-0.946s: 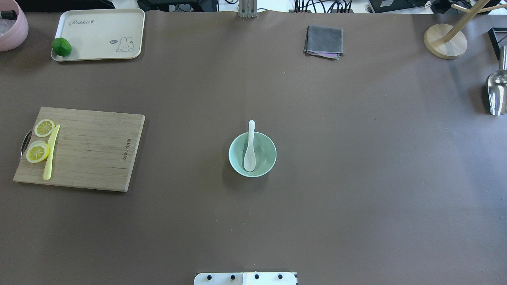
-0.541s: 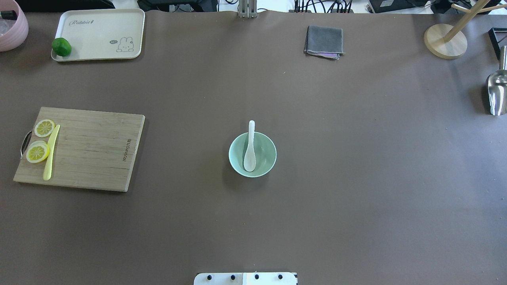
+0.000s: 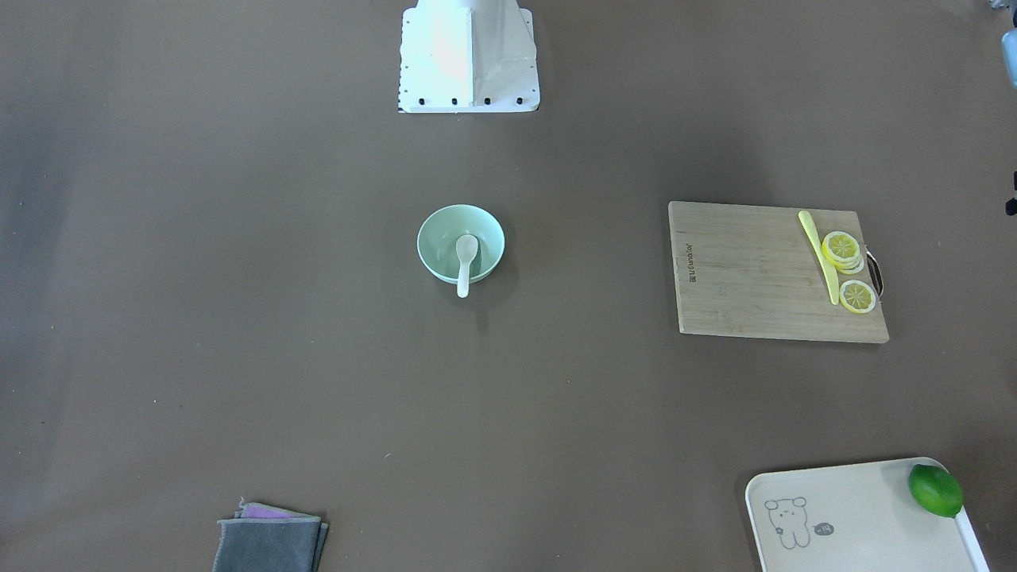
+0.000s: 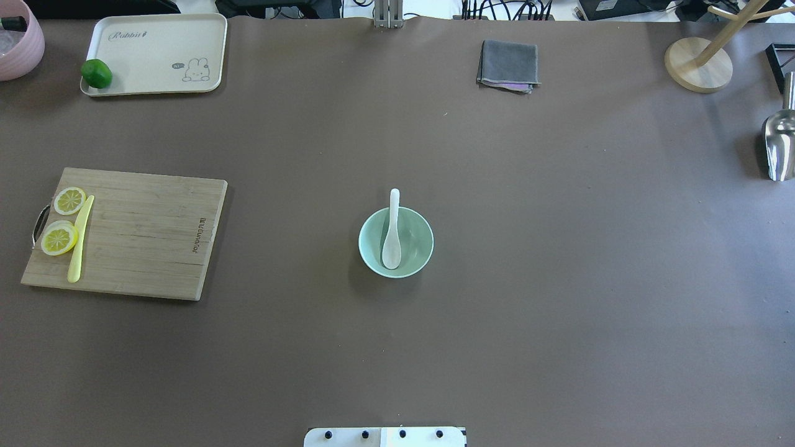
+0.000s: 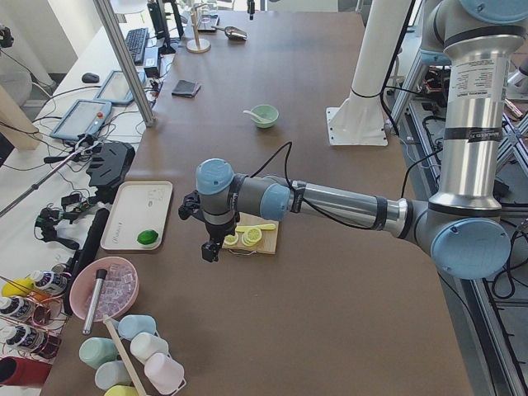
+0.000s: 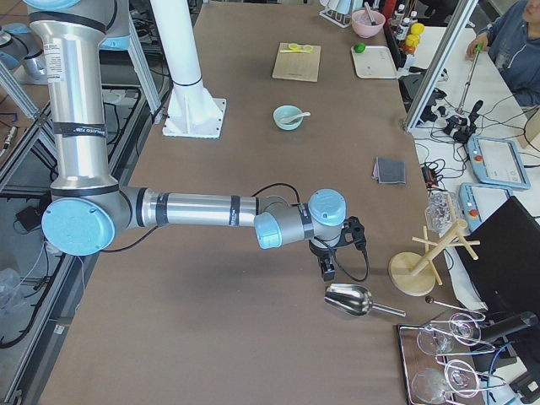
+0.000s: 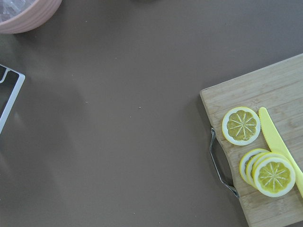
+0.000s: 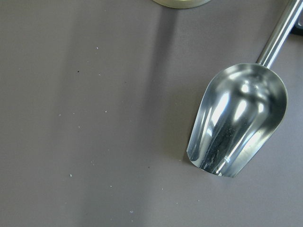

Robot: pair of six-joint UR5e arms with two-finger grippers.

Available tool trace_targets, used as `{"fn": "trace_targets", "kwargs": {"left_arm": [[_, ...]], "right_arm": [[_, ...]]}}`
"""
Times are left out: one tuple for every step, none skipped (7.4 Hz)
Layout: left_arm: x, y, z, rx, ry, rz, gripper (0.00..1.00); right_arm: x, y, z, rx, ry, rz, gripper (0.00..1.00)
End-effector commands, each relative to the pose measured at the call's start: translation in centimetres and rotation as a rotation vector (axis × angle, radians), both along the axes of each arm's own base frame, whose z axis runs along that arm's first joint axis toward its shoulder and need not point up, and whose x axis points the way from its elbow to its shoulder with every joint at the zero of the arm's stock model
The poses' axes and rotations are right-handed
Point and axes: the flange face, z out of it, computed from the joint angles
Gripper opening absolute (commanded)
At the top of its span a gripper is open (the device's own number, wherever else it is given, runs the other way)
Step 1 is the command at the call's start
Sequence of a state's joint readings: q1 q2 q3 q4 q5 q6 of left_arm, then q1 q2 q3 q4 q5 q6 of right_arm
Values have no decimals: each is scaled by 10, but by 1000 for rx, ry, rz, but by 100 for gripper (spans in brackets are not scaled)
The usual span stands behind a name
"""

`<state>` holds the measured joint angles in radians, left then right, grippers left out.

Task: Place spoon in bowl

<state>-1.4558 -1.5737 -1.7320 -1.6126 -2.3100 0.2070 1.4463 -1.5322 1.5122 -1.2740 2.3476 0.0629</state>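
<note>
The white spoon (image 4: 392, 239) lies in the mint-green bowl (image 4: 413, 243) at the table's middle, scoop inside, handle resting over the far rim. Both show in the front view too, the spoon (image 3: 465, 254) in the bowl (image 3: 437, 238). Neither gripper is near them. My left gripper (image 5: 210, 247) hangs far off by the cutting board's end, shown only in the exterior left view. My right gripper (image 6: 327, 272) hangs above the steel scoop, shown only in the exterior right view. I cannot tell whether either is open or shut.
A wooden cutting board (image 4: 143, 233) with lemon slices (image 4: 59, 238) and a pale-yellow knife (image 4: 79, 239) lies at the left. A cream tray (image 4: 161, 53) holds a lime (image 4: 96, 73). A grey cloth (image 4: 508, 65), a wooden stand (image 4: 698, 64) and a steel scoop (image 4: 779, 146) lie at the back and right.
</note>
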Motion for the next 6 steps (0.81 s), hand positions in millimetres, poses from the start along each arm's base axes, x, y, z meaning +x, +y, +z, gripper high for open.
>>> {"fn": "trace_targets", "kwargs": {"left_arm": [[0,1,-2,3,1,-1,99],[0,0,-3,5,1,-1,99],[0,1,-3,4,1,-2,99],[-1,2,-3,5,-1,-3,99],[-3,1,-3,2,-2,-6,99],[-4,3,0,-3,-1,-7,99]], "right_arm": [[-1,-1,0,1,0,0,100],[-1,-1,-1,-5,-2,6,100],[-3,0,-2,-13,-37,-3,100],[-5,7,0,-27,-78,-15,100],[-5,7,1,-27,-75,-15,100],[-5,6,1,-31,-69,-13,100]]}}
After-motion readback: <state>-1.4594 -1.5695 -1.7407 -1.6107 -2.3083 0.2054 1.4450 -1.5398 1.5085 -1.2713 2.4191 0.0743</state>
